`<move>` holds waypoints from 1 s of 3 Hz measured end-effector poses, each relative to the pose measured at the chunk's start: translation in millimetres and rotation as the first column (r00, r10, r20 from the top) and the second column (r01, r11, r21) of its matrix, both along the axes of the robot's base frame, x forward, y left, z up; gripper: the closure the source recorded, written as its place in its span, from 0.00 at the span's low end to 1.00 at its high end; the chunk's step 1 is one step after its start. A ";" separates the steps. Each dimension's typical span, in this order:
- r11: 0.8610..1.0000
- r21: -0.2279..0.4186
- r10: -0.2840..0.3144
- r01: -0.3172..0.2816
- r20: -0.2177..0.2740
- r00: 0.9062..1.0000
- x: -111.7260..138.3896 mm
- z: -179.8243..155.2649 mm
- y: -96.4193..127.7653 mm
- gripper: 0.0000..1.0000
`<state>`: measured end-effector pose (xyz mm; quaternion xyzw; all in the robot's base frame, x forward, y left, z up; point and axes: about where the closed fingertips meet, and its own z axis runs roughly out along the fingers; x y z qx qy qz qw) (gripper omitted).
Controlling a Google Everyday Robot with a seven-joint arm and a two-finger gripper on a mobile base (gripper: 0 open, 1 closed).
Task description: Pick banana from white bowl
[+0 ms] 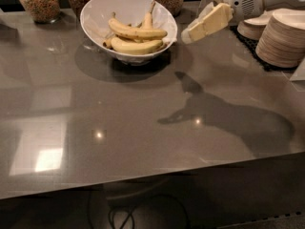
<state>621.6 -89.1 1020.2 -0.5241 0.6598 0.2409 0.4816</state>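
Nothing lifted yet: the slender curved yellow banana lies in the deep glossy white bowl; the cream gripper hovers beside its rim, open or closed unclear

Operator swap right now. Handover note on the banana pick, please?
Arm: the gripper hangs in the air just right of the white bowl, not touching it, no fruit in it.
Things: the banana lies on top of the other bananas inside the bowl, at the back of the grey counter.
Done: nothing picked yet.
Left: probably reach over the rim, grip the top banana, lift it out. Mind the plate stacks on the right.
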 end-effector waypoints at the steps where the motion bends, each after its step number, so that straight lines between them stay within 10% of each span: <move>1: 0.999 -0.042 0.021 -0.019 0.048 0.999 9.7 0.7 9.3 0.00; 3: 0.992 -0.103 0.093 -0.078 0.158 0.983 45.2 11.3 46.9 0.00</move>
